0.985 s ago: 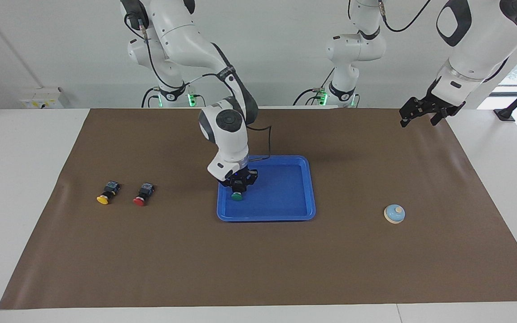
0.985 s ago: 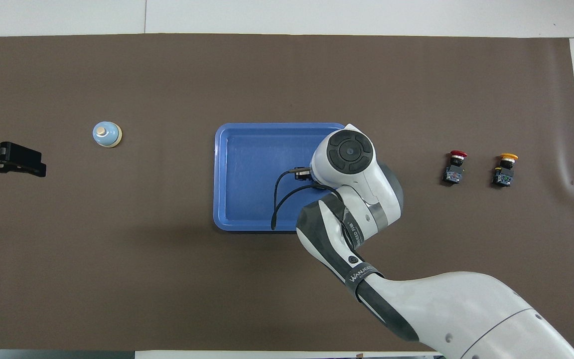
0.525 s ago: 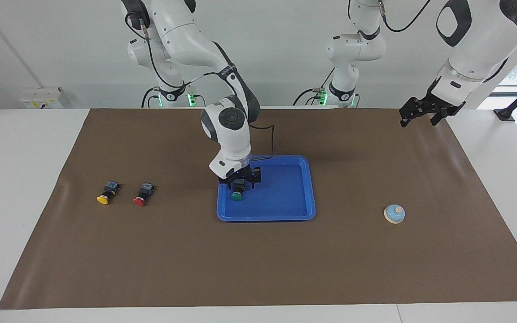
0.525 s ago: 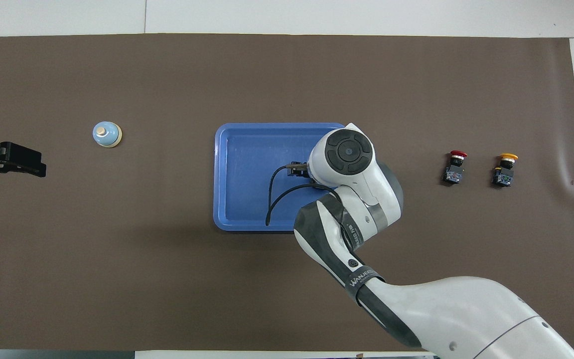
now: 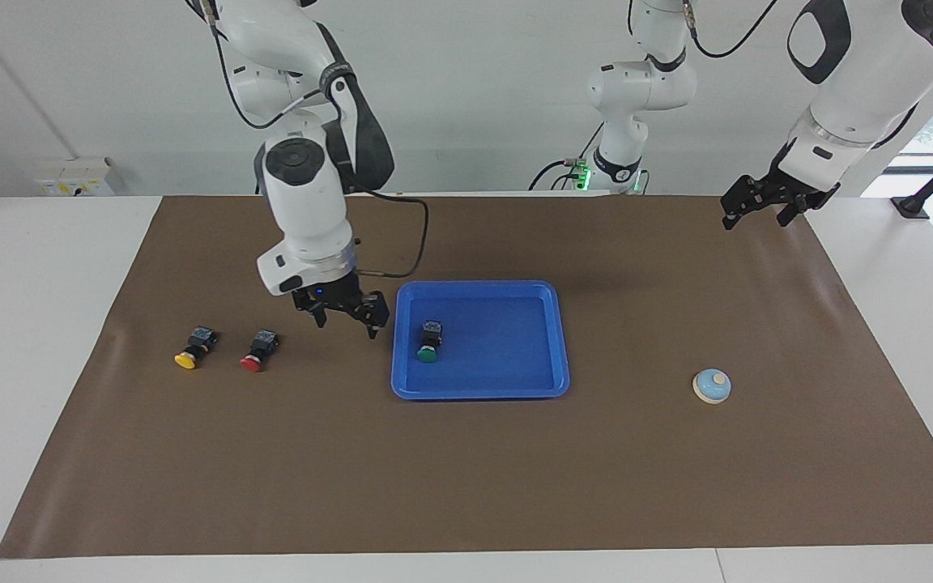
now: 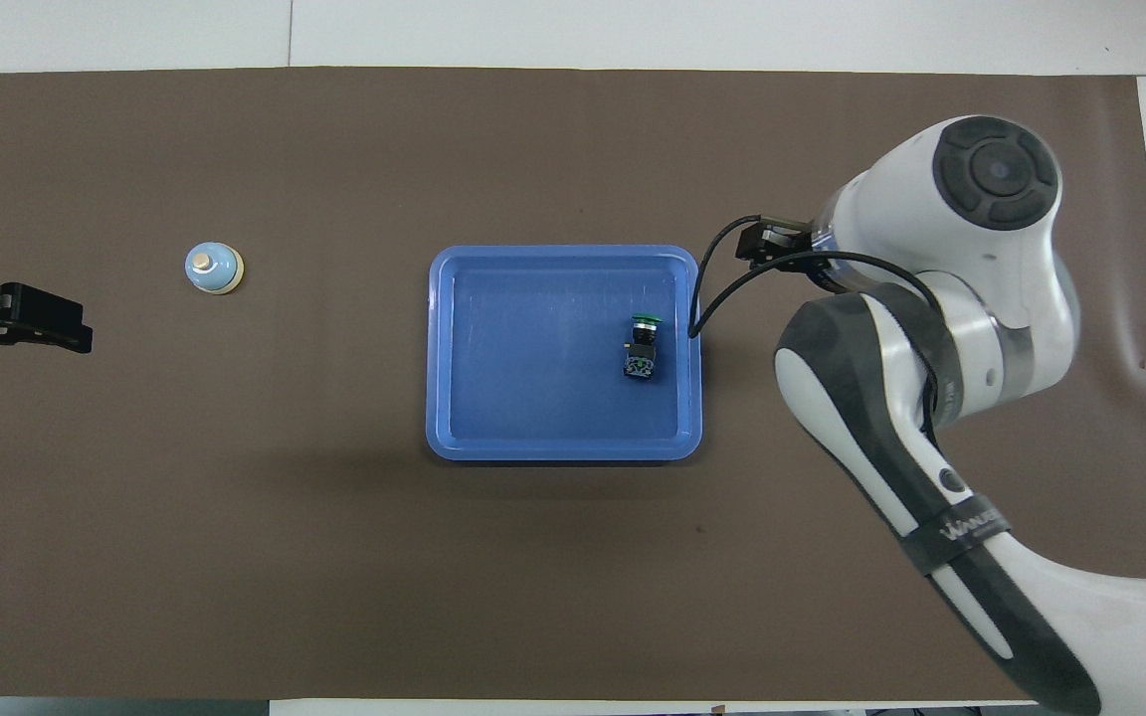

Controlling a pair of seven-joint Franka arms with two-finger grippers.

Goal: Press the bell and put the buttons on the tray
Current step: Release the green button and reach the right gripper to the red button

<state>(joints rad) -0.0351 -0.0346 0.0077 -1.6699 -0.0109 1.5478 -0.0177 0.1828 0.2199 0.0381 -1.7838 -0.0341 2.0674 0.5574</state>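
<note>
Heading for the red button (image 5: 253,362), centre left of facing view, judging by right gripper (image 5: 342,317) hanging empty, jaws spread, between blue tray (image 5: 547,380) and that button. Best to drop straight over the black body, pinch across its sides. Left gripper (image 5: 760,206) waiting upper right, jaws apart. Green button (image 5: 428,351) lying in tray; yellow button (image 5: 185,359) at left; bell (image 5: 712,385) lower right. Overhead: red and yellow buttons hidden under right arm.
</note>
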